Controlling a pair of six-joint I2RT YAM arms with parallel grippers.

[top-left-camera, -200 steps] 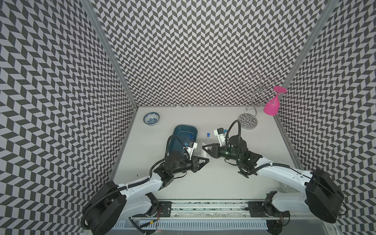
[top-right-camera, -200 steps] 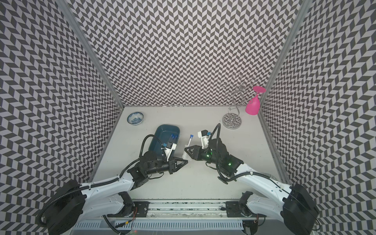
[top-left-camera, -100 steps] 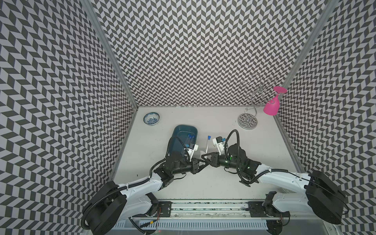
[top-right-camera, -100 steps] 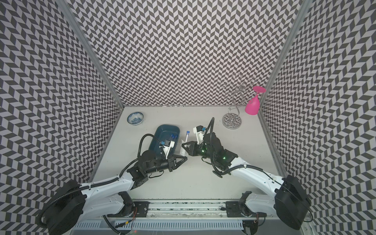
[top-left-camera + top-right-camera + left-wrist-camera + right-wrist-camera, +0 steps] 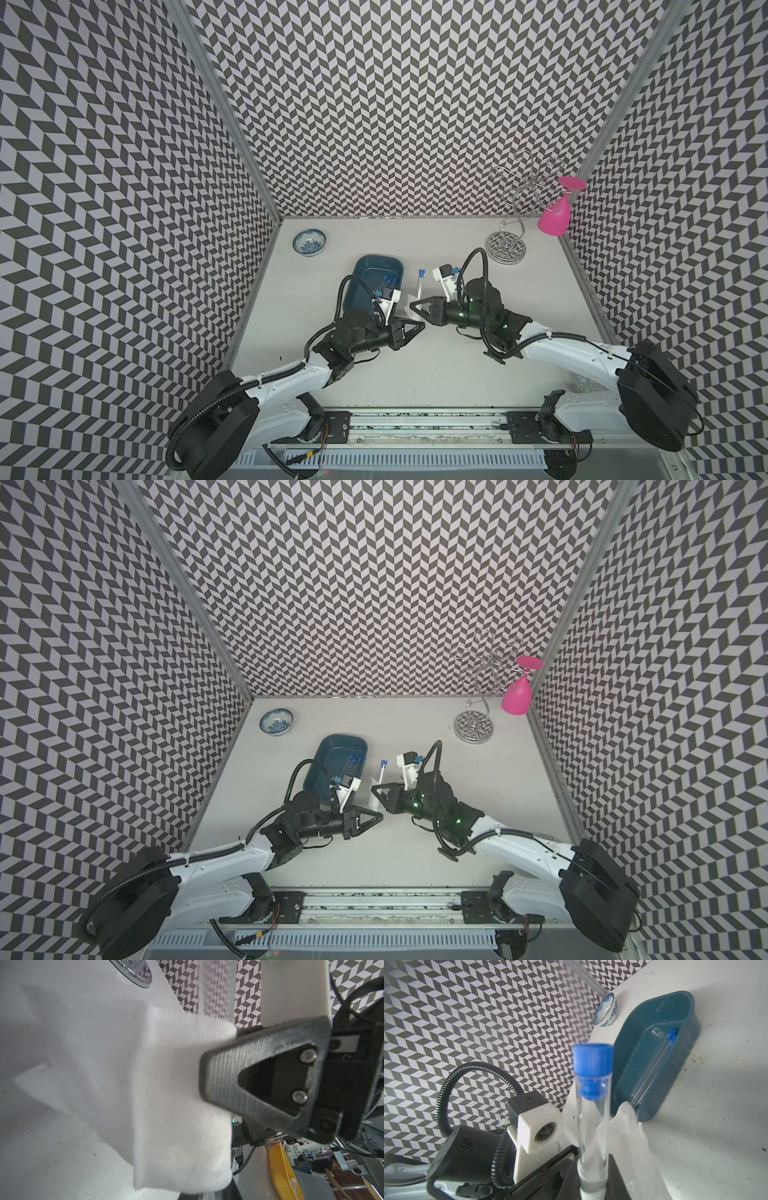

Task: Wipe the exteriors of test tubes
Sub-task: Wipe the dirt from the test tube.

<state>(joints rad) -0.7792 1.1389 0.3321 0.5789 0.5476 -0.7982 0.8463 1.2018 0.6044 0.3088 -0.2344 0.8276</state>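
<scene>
A clear test tube [image 5: 592, 1105] with a blue cap [image 5: 591, 1057] sticks up out of my right gripper [image 5: 593, 1185], which is shut on the white wipe around the tube. In both top views that tube [image 5: 419, 286] points toward the back wall from the right gripper [image 5: 412, 305]. My left gripper [image 5: 420, 328] sits just in front, shut on the tube's lower end. The wipe [image 5: 629, 1136] drapes against the tube's lower part. Two more test tubes [image 5: 652, 1068] lie in the dark blue tray [image 5: 365, 270]. The wipe hides the left jaws in the left wrist view.
A small blue-and-white bowl [image 5: 309, 242] sits at the back left. A wire glass rack [image 5: 506, 249] with a pink glass [image 5: 555, 216] hanging from it stands at the back right. Patterned walls close in three sides.
The right arm dipped toward the front with the wipe and came back, its jaws narrowing on the wipe. The left gripper has barely moved and still holds the tube.
</scene>
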